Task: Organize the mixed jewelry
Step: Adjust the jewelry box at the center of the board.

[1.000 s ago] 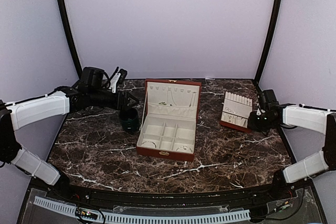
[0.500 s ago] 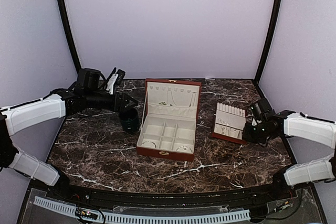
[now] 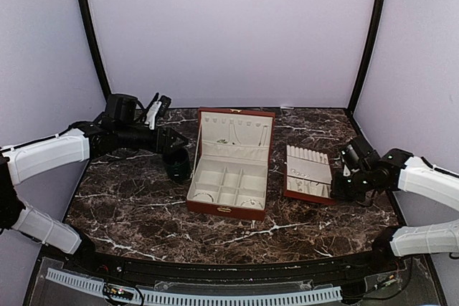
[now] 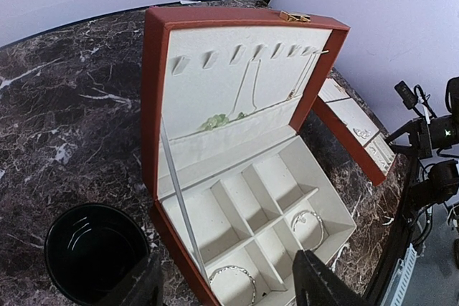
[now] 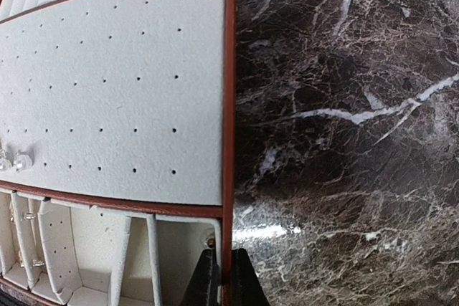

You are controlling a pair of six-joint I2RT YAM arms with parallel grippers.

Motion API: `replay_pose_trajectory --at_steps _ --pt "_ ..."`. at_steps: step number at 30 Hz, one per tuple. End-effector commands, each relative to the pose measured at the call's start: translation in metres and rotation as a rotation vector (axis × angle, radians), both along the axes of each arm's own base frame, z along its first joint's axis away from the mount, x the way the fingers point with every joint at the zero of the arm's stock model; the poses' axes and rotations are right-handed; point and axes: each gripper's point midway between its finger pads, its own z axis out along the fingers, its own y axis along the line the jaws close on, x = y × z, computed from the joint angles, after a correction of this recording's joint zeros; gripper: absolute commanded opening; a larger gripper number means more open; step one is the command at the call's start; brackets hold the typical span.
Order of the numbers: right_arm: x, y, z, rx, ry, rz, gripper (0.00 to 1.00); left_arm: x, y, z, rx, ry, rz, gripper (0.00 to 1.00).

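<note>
Jewelry (image 3: 204, 195) is seen from above in the open jewelry box (image 3: 231, 170); from the left wrist, the left gripper's (image 4: 228, 284) jaws are shown spread near that box; from the right wrist, the right gripper's (image 5: 222, 281) jaws are shown pinching the slotted tray's (image 5: 122, 91) rim, with two studs (image 5: 16, 161) seated on its pad.

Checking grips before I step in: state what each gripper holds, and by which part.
The right gripper pinches the tray by its red-brown edge rim. The left gripper is open, holding nothing.
</note>
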Motion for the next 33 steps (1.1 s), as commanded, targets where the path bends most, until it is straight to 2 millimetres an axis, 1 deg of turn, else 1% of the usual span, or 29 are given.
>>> replay_pose_trajectory --at_steps 1,7,10,16,20,23,26,29,33 --pt "-0.009 0.01 0.026 0.024 -0.022 0.008 0.0 -0.001 0.002 -0.004 0.013 -0.007 -0.005 0.63" --pt "-0.038 0.014 0.033 0.021 0.032 0.071 0.0 -0.001 0.002 -0.006 0.016 -0.004 -0.01 0.63" --pt "-0.051 0.02 0.04 0.031 0.037 0.128 0.0 -0.002 -0.001 -0.007 0.009 0.001 -0.027 0.63" --pt "-0.07 0.04 0.058 0.099 0.002 0.288 0.0 -0.004 -0.006 -0.011 -0.001 0.017 -0.056 0.63" --pt "-0.078 0.051 0.064 0.111 -0.003 0.379 0.0 -0.004 -0.01 -0.014 0.006 0.014 -0.061 0.63" --pt "-0.078 0.058 0.068 0.094 -0.014 0.44 0.0 -0.005 -0.016 -0.013 0.001 0.005 -0.072 0.63" --pt "-0.072 0.073 0.078 0.095 -0.047 0.501 0.0 -0.005 -0.026 -0.011 -0.007 0.004 -0.096 0.64" --pt "-0.063 0.088 0.086 0.09 -0.078 0.547 0.0 0.004 -0.033 -0.012 0.013 0.024 -0.089 0.64" --pt "-0.054 0.105 0.084 0.051 -0.077 0.634 0.0 0.023 -0.032 -0.018 0.07 0.026 -0.04 0.64"
